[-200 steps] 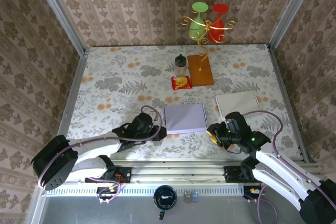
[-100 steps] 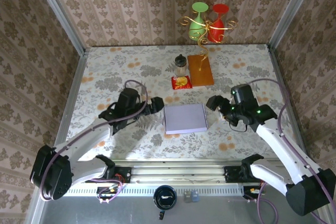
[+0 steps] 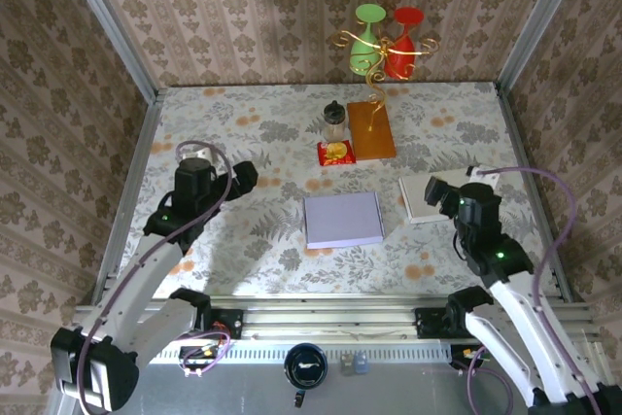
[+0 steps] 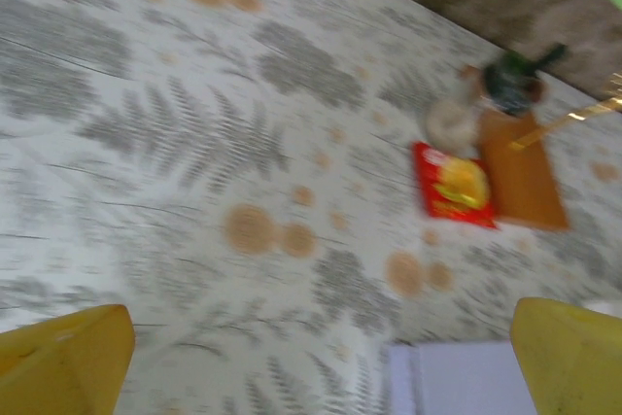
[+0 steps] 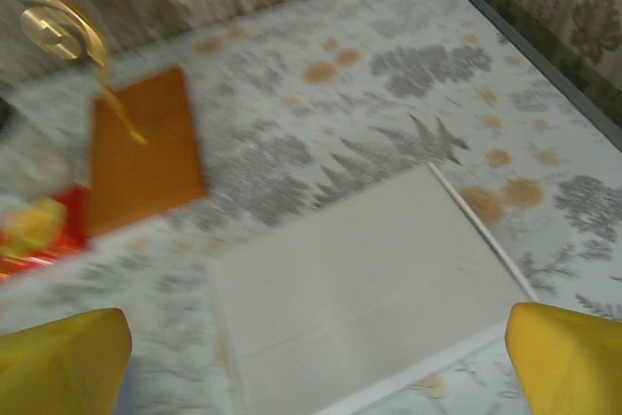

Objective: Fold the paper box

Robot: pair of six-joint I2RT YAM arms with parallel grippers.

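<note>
Paper box (image 3: 342, 220): lavender, lying flat at the middle of the counter (image 3: 243, 123), between the two arms, touched by neither.
Left gripper (image 3: 240, 176): spread wide, pinching nothing; well left of the paper box, above bare floral cloth.
Left fingertips (image 4: 60, 364): yellow, at the two lower corners of the left wrist view, with a corner of the paper box low between them.
Right gripper (image 3: 435, 191): spread wide, pinching nothing; above the left part of the white sheet (image 5: 369, 279).
White sheet: flat, right of the paper box and apart from it, near the counter's right edge.
Red packet (image 3: 335, 152): just behind the paper box, beside the orange board (image 3: 371, 129).
Jar (image 3: 334, 121): dark lid, upright, behind the red packet, at the orange board's left edge.
Gold stand (image 3: 374, 70): rises from the orange board's middle, carrying a green glass (image 3: 365, 44) and a red glass (image 3: 402, 46).
</note>
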